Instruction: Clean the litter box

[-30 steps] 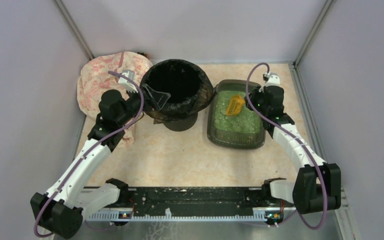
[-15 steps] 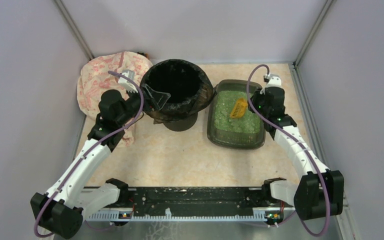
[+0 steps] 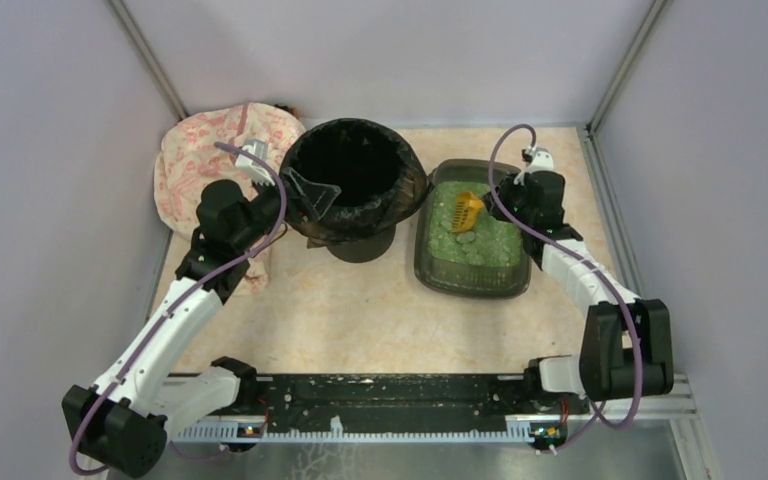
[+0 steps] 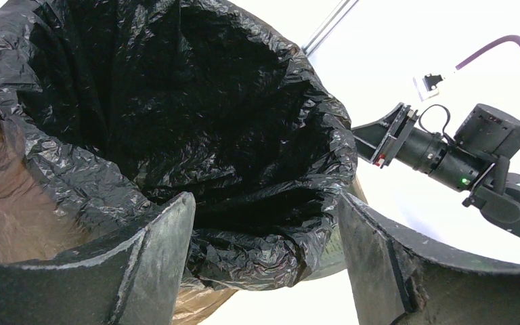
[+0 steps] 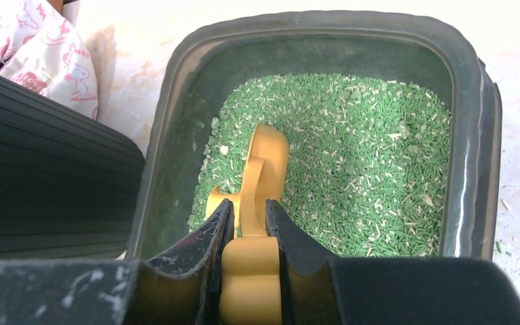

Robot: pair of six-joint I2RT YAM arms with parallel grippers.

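The litter box (image 3: 472, 278) is a dark grey-green tray of green granules right of the bin; it fills the right wrist view (image 5: 470, 135). My right gripper (image 3: 493, 200) (image 5: 249, 204) is shut on the handle of the yellow scoop (image 3: 468, 211) (image 5: 265, 156), whose head dips into the granules near the tray's left side. The round black-bagged bin (image 3: 355, 180) (image 4: 176, 101) stands left of the tray. My left gripper (image 3: 312, 192) (image 4: 265, 203) is open, its fingers (image 4: 162, 257) apart on either side of the bin's near rim.
A pink patterned cloth (image 3: 200, 160) (image 5: 34, 47) lies at the back left behind the left arm. Enclosure walls close in on the left, back and right. The right arm (image 4: 447, 152) shows beyond the bin in the left wrist view.
My right arm has drawn its elbow in, and the scoop has shifted slightly left and tipped more upright in the granules. The left arm and bin have not moved.
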